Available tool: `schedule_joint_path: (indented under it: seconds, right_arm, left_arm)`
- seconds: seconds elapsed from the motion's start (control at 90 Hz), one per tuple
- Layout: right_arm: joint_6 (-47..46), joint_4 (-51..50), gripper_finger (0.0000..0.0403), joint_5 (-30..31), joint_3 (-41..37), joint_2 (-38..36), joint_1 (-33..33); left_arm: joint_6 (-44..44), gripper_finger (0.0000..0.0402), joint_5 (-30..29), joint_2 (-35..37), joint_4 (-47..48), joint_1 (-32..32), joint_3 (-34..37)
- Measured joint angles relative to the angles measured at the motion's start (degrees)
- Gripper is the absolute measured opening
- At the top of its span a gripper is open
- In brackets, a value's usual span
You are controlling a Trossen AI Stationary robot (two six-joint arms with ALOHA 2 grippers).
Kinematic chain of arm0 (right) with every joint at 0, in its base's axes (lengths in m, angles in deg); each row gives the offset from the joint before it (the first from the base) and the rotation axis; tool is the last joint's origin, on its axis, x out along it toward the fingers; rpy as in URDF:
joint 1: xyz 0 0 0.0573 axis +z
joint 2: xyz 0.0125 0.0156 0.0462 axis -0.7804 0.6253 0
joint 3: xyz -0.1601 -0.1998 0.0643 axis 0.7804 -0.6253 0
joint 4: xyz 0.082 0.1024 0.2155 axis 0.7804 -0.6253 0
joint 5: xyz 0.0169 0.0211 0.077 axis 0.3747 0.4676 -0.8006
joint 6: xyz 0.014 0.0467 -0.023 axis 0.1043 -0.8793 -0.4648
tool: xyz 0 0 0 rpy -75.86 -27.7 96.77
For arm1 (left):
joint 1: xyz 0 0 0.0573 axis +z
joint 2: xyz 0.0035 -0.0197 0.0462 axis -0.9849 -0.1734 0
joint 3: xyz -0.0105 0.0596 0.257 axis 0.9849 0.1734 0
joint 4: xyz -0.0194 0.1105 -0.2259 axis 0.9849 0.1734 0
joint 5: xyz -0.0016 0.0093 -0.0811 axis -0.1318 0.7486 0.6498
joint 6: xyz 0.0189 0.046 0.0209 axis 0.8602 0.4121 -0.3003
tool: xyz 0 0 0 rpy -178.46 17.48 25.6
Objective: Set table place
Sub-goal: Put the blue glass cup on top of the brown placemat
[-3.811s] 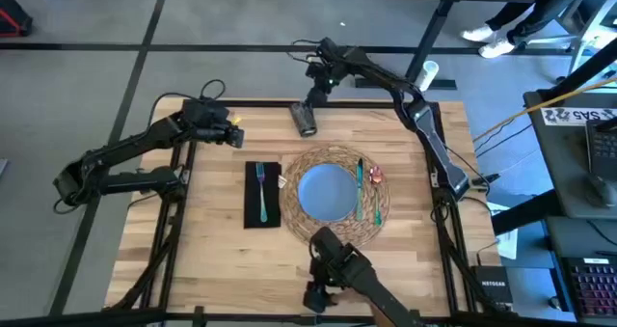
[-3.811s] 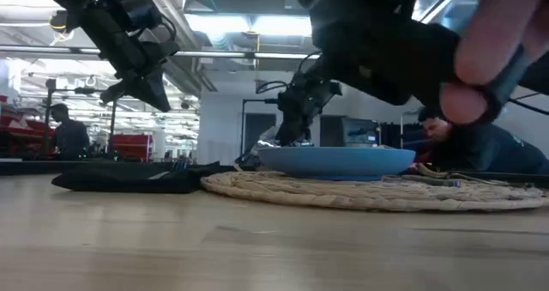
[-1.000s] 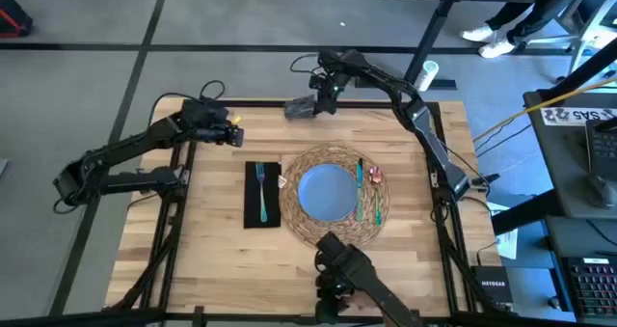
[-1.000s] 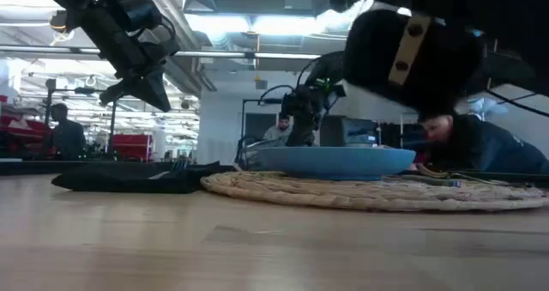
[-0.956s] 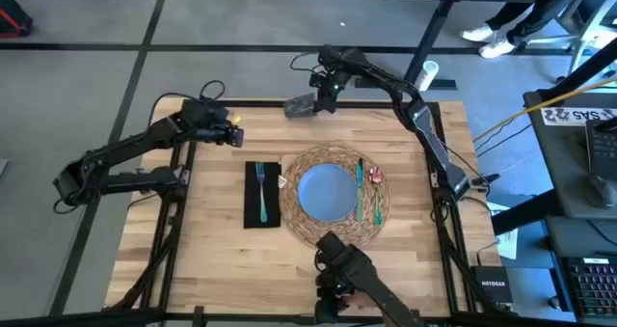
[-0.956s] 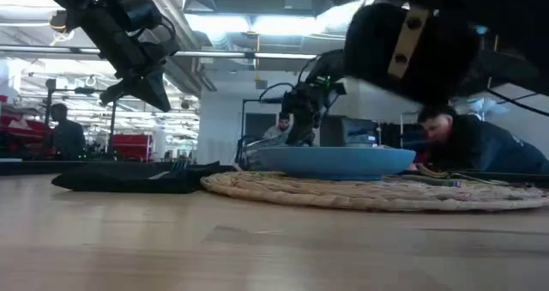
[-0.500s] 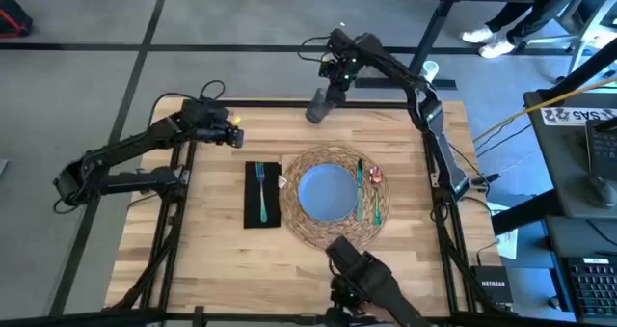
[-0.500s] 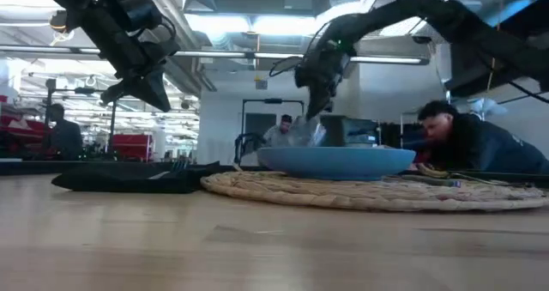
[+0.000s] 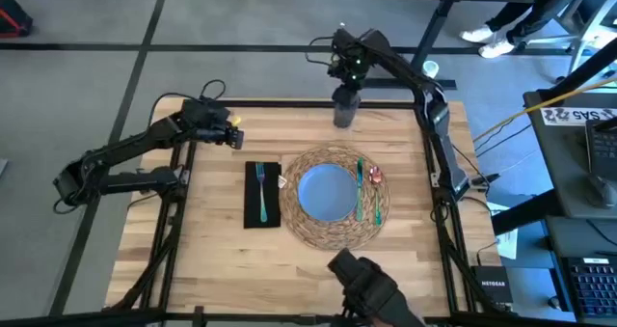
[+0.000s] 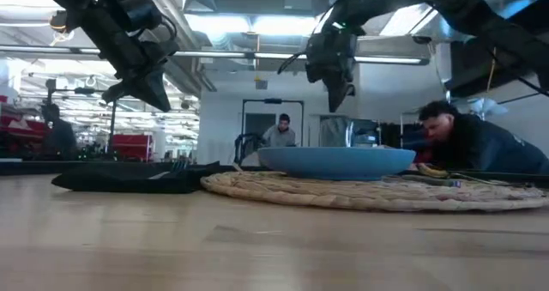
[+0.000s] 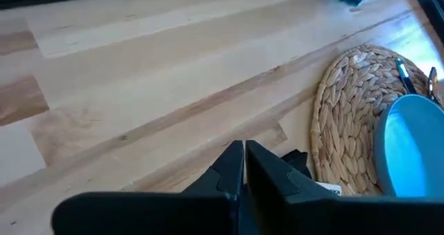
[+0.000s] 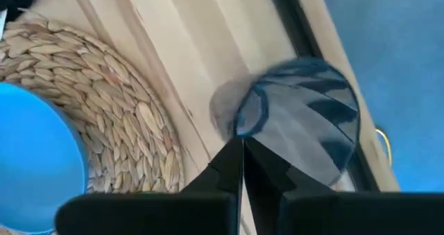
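Note:
A small grey glass [image 9: 345, 108] hangs near the table's far edge with my right gripper [image 9: 349, 80] shut on it from above. The round woven placemat [image 9: 301, 219] lies mid-table with the blue plate [image 9: 328, 192] on it. Green and red-handled cutlery [image 9: 374, 194] lies on the mat, right of the plate. The black napkin [image 9: 251, 211] lies left of the mat, with the teal fork [image 9: 260, 192] on it. My left gripper [image 9: 234, 134] hovers shut over the far left of the table [image 9: 193, 231], touching nothing. My right gripper pinches the glass at its rim [image 12: 239, 126] between its two fingers, which point down from above. The glass [image 10: 334, 132] hangs about upright below the fingertips. The plate hides its bottom in the low view, so I cannot tell whether it rests on the table.
A dark arm-like object [image 9: 371, 288] reaches over the table's near edge, below the placemat. People stand or sit in the room beyond the far edge [image 10: 467, 145]. Bare wood lies between the glass and the placemat, and along the table's left side.
My right gripper has carried the glass along the far edge toward the table's right and a little upward. The glass has swung from a tilted, sideways hang to about upright. The dark object at the near edge has drawn back toward that edge.

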Motion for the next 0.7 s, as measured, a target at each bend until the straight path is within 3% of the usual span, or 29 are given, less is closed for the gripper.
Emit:
schedule_joint_path:
  seconds: [0.311,0.544,0.7]
  right_arm:
    - [-1.9,0.1,0.0,-0.3,-3.9,0.0,2.6]
    - [-1.9,0.8,0.0,-6.6,-5.0,0.0,4.4]
    - [-1.7,4.1,0.0,-5.2,-5.1,1.6,4.9]
  left_arm:
    - [0.2,0.0,0.0,0.0,0.0,0.0,0.0]
    - [0.4,0.0,0.0,0.0,0.0,0.0,0.0]
    - [0.6,0.0,0.0,0.0,0.1,0.0,0.0]
